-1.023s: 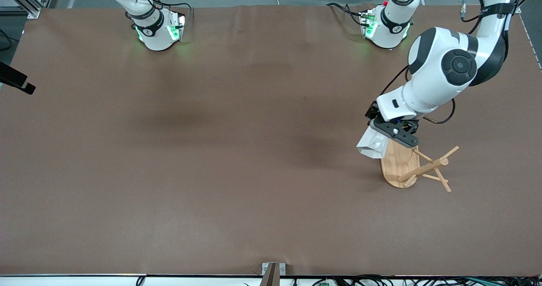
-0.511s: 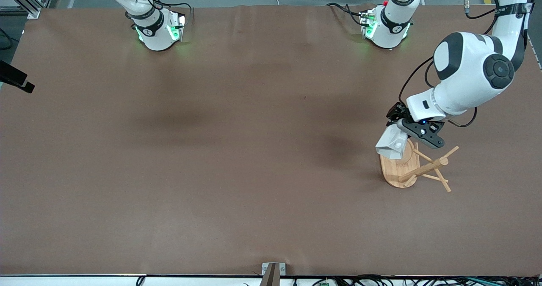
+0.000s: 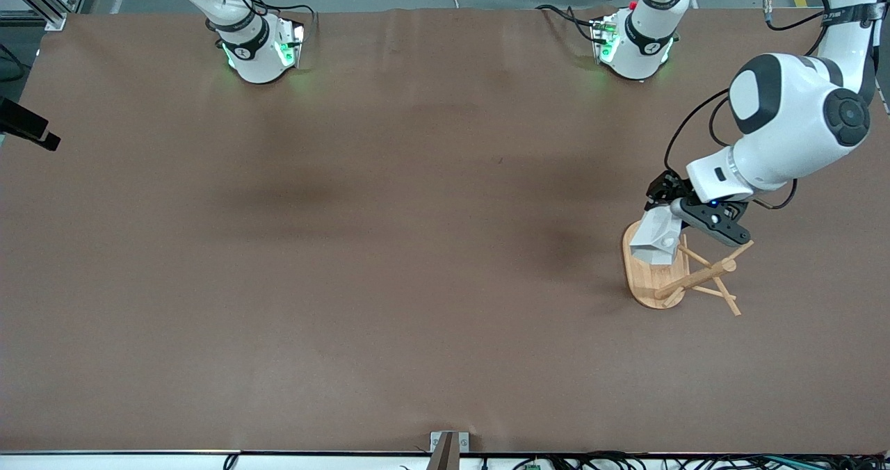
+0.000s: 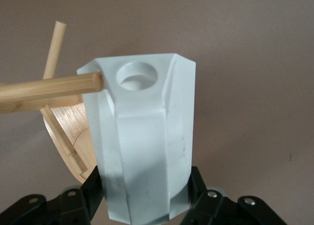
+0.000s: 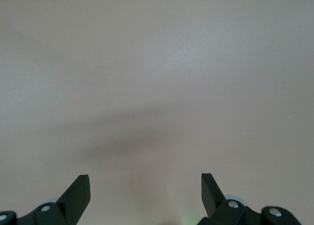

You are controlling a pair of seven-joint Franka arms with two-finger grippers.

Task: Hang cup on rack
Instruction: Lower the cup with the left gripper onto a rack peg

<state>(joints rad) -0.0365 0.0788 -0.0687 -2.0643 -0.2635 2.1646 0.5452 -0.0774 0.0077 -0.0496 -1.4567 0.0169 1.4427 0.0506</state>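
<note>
Low in the right part of the front view, the rack (image 3: 657,275) stands on its oval base on the brown table (image 3: 348,247), toward my left arm's end; its post and thin pegs lean toward the frame's right edge. Just above it in that frame, my left gripper (image 3: 667,221) clamps the cup (image 3: 656,236) by its faceted walls, over the rack's base. In my left wrist view the cup (image 4: 143,137) fills the centre, my fingers (image 4: 198,188) pressed on either side, and a peg tip (image 4: 91,81) sits right beside the round hole of its tab. Whether anything is inside the cup I cannot tell. My right gripper (image 5: 145,186) waits spread wide over bare table.
</note>
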